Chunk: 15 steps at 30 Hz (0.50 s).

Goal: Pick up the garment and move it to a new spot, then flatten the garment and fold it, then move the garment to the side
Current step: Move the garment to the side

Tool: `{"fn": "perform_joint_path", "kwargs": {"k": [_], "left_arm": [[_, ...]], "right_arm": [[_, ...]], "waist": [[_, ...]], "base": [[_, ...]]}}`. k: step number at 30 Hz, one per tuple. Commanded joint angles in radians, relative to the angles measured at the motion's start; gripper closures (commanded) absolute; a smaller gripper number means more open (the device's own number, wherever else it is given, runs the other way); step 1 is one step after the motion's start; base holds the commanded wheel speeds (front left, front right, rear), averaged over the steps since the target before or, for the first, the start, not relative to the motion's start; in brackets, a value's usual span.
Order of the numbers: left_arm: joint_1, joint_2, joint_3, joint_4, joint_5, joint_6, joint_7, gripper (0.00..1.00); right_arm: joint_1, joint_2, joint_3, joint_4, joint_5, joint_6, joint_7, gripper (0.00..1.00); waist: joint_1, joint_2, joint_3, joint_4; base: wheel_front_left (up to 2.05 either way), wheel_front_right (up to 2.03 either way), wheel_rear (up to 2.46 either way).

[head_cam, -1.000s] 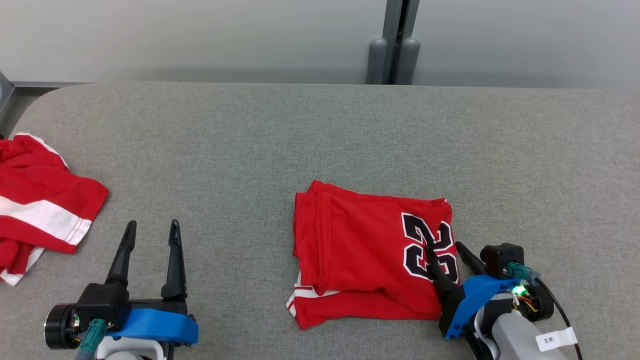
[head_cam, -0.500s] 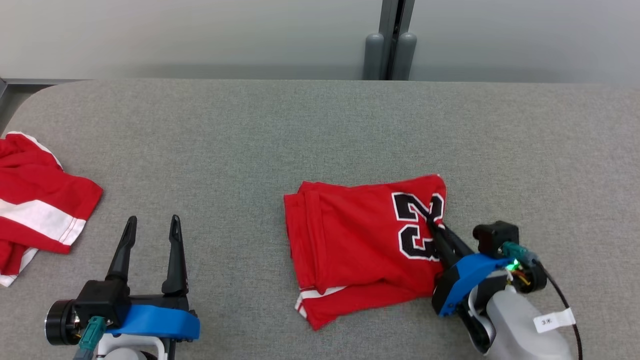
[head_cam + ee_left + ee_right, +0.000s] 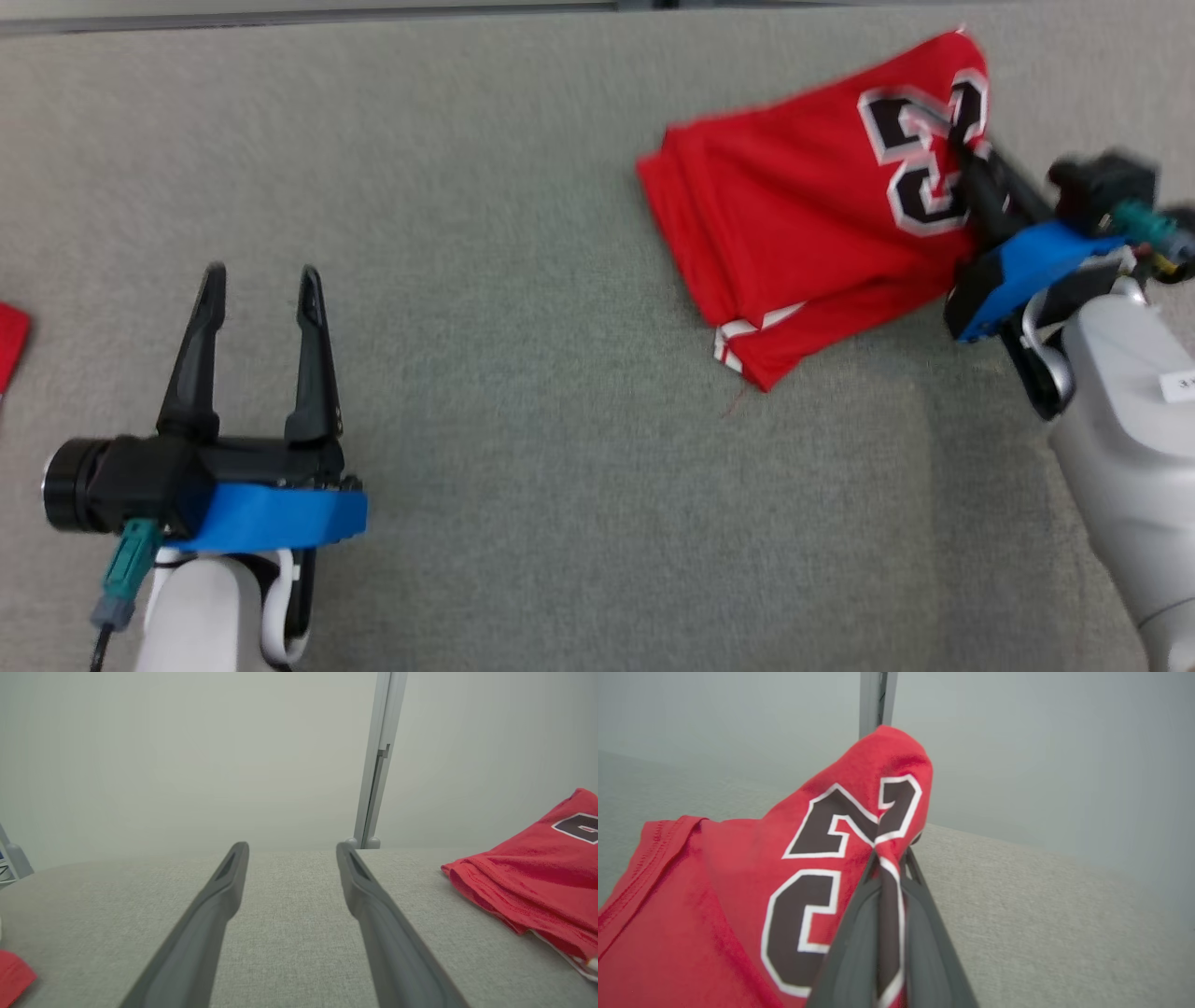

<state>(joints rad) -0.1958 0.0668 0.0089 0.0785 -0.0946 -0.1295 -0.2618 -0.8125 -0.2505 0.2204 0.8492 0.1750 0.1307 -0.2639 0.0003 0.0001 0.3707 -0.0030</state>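
Note:
The folded red garment (image 3: 803,215) with black-and-white numbers lies at the upper right of the grey table (image 3: 523,392), its right edge lifted. My right gripper (image 3: 962,149) is shut on that edge, at the numbers. The right wrist view shows the cloth (image 3: 738,896) pinched between my right gripper's (image 3: 887,858) fingers and draped over their tips. My left gripper (image 3: 260,275) stands open at the lower left, nothing between its fingers. In the left wrist view the left gripper (image 3: 290,851) hovers over bare table and the garment (image 3: 528,882) lies to the right.
A sliver of another red cloth (image 3: 11,341) shows at the left edge of the head view and as a red corner (image 3: 14,975) in the left wrist view. A grey wall with a vertical post (image 3: 376,765) stands behind the table.
The head camera has tilted down and shifted, so the whole picture moved. My right gripper closed on the garment's right edge, lifted it and carried it away from me. The left gripper stayed open.

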Motion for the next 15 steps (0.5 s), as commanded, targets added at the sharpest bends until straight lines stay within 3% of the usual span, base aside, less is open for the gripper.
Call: {"fn": "perform_joint_path", "kwargs": {"k": [1,15], "left_arm": [[-0.030,0.014,-0.001,-0.018,0.008,-0.002,-0.004,0.00],[-0.093,0.137,-0.023,-0.218,0.040,-0.001,-0.004,0.00]], "right_arm": [[-0.047,-0.026,-0.002,-0.005,0.008,0.000,0.000,1.00],[-0.272,-0.227,-0.011,-0.002,0.047,0.000,0.000,1.00]], "waist": [[-0.0003,-0.0001,0.043,-0.011],[-0.0003,-0.0001,0.263,-0.226]], "base": [[0.00,0.00,0.00],[0.00,0.00,0.00]]}}
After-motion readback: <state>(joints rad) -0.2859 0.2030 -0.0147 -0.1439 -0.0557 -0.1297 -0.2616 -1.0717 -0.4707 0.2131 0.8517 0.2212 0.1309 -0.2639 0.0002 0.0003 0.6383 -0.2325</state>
